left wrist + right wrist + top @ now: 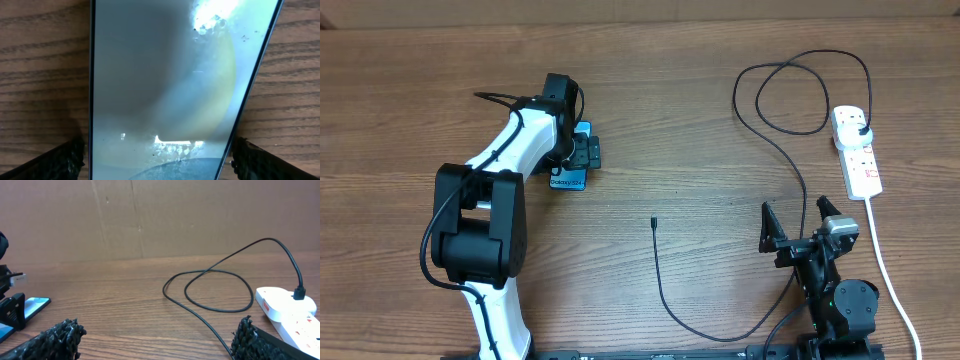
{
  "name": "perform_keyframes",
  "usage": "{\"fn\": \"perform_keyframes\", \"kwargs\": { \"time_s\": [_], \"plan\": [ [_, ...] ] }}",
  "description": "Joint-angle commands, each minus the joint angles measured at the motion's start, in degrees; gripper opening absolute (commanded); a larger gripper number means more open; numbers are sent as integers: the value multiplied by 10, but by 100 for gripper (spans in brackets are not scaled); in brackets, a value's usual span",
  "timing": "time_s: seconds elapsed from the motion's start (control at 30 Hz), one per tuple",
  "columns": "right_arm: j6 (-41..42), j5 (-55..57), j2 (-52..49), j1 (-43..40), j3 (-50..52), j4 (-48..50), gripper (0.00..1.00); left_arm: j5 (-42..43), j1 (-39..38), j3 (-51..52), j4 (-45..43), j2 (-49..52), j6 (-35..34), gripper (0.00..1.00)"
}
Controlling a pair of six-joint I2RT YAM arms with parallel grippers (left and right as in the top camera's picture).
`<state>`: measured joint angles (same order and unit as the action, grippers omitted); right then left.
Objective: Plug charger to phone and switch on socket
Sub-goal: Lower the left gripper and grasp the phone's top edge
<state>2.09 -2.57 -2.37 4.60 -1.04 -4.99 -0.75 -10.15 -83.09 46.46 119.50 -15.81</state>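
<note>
Straddling the small rectangular smartphone with the light blue-teal screen (160,75), the left arm's fingers (57,160) stand spread wide beside its edges without clasping it, the phone lying on the brown wooden surface (680,90). The long thin black charger cable (660,275) is plugged into the white elongated power strip (860,165) at the right, its connector tip lying free, well apart from the phone. The right arm's fingers (55,340) are released, holding nothing.
</note>
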Motion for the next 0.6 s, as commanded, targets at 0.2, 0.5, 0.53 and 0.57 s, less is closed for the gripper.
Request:
{"fn": "perform_keyframes", "kwargs": {
  "time_s": [0.2, 0.5, 0.53, 0.57],
  "plan": [
    [-2, -1, -1, 3, 6, 3, 100, 12, -4, -5, 47, 21, 17, 82],
    [-2, -1, -1, 3, 6, 3, 100, 61, -4, -5, 132, 21, 57, 74],
    [-2, -1, -1, 3, 6, 3, 100, 66, -4, -5, 140, 21, 61, 73],
    [-2, -1, -1, 3, 6, 3, 100, 68, -4, -5, 150, 21, 62, 74]
  ]
}}
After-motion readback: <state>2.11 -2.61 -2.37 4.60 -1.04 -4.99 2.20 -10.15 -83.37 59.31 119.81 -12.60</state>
